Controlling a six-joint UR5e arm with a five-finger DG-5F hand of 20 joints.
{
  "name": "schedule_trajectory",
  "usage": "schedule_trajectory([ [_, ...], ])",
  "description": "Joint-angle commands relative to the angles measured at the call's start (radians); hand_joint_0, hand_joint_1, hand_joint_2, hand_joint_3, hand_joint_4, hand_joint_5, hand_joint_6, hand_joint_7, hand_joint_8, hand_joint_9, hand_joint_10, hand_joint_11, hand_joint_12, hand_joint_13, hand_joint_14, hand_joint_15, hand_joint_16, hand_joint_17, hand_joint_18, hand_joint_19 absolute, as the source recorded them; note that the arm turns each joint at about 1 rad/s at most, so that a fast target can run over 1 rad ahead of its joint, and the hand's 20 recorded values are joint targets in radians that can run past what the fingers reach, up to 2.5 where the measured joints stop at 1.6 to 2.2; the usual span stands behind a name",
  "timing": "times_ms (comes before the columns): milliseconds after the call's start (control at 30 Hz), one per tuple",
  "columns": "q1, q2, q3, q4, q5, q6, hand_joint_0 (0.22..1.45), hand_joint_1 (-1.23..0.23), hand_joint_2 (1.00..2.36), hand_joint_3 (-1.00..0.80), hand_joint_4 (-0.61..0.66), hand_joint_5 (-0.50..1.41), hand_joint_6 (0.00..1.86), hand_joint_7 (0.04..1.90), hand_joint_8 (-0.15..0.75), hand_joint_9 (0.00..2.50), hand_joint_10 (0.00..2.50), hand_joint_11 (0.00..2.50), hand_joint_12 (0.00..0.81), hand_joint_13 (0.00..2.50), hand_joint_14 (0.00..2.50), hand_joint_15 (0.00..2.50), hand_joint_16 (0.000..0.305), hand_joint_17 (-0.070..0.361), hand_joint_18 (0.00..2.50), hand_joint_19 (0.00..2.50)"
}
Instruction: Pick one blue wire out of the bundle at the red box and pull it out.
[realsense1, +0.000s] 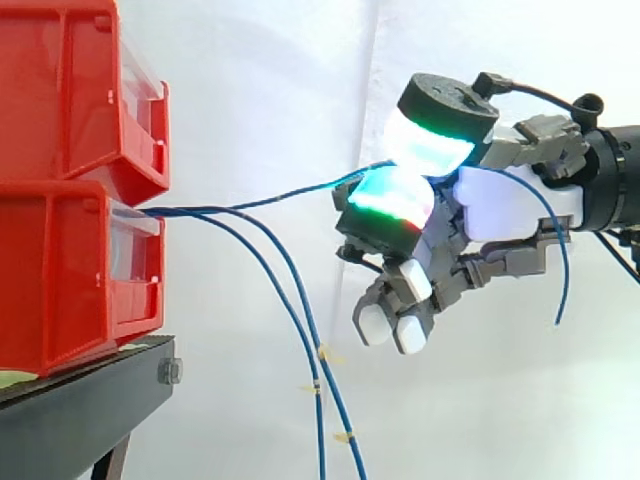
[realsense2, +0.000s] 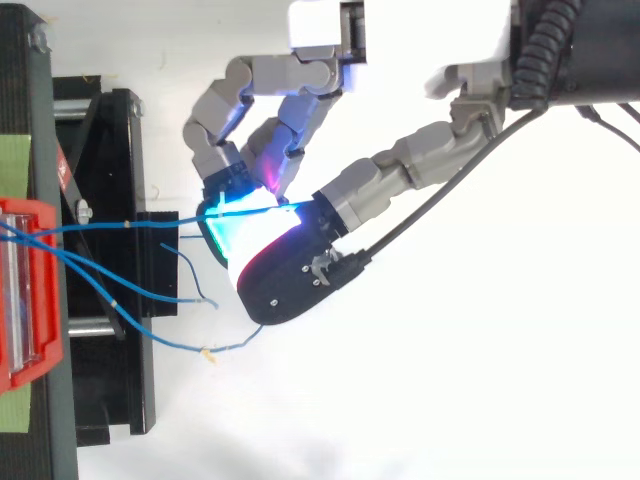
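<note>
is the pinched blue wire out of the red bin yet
Still in: the blue wire runs from the hand's pinching fingers into the lower red bin's front opening.

The robot hand (realsense1: 510, 205) has a smooth white palm shell and grey metal fingers (realsense2: 400, 170) built from blocky links. Thick pads (realsense1: 432, 148) end some of the fingers. Each pad has a round black back and a translucent face that glows white, cyan and green, with red along one edge. From above, one black back (realsense2: 295, 285) shows small screws. Other fingertips (realsense1: 375, 322) are small, white and rounded, and one finger carries a magenta glow. At the right, the wrist (realsense1: 615, 180) is a black cylinder.
</note>
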Motion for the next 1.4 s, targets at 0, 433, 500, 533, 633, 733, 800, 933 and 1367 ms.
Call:
schedule_trajectory([
  [0,0.001,0.000,0.006,0.001,0.011,-0.085,0.63,-0.84,1.01,-0.40,0.11,-0.13,0.90,1.20,0.316,0.88,0.02,0.63,0.414,0.69,0.02,0.50,0.053,0.120,0.61,0.54],
  [433,-0.002,0.000,0.006,-0.004,0.022,-0.156,0.66,-0.87,1.01,-0.36,0.08,-0.13,0.90,1.21,0.313,0.86,0.02,0.62,0.415,0.69,0.02,0.49,0.053,0.120,0.62,0.53],
  [500,-0.004,0.000,0.006,-0.004,0.023,-0.169,0.66,-0.87,1.01,-0.37,0.08,-0.13,0.90,1.21,0.311,0.86,0.02,0.63,0.413,0.69,0.02,0.48,0.053,0.120,0.62,0.53],
  [533,-0.004,0.000,0.006,-0.004,0.023,-0.169,0.66,-0.87,1.01,-0.36,0.08,-0.13,0.90,1.21,0.313,0.86,0.02,0.62,0.415,0.69,0.02,0.49,0.053,0.120,0.62,0.53],
  [633,-0.005,0.000,0.006,-0.004,0.023,-0.192,0.66,-0.87,1.01,-0.36,0.07,-0.13,0.90,1.21,0.314,0.87,0.02,0.62,0.414,0.69,0.02,0.48,0.053,0.120,0.63,0.53],
  [733,-0.008,0.001,0.006,-0.004,0.023,-0.212,0.66,-0.88,1.01,-0.36,0.07,-0.13,0.90,1.20,0.314,0.87,0.02,0.62,0.416,0.69,0.02,0.48,0.053,0.120,0.63,0.53],
  [800,-0.008,0.001,0.006,-0.004,0.025,-0.220,0.66,-0.88,1.01,-0.35,0.07,-0.13,0.90,1.21,0.315,0.87,0.02,0.62,0.415,0.69,0.02,0.49,0.053,0.120,0.63,0.53],
  [933,-0.011,0.005,0.006,-0.004,0.025,-0.235,0.67,-0.88,1.01,-0.35,0.07,-0.13,0.90,1.21,0.314,0.87,0.02,0.62,0.416,0.69,0.02,0.48,0.054,0.121,0.63,0.52],
  [1367,-0.011,0.023,0.008,-0.004,0.025,-0.309,0.67,-0.88,1.01,-0.34,0.06,-0.13,0.90,1.21,0.315,0.87,0.02,0.62,0.415,0.69,0.02,0.48,0.053,0.120,0.64,0.52],
])
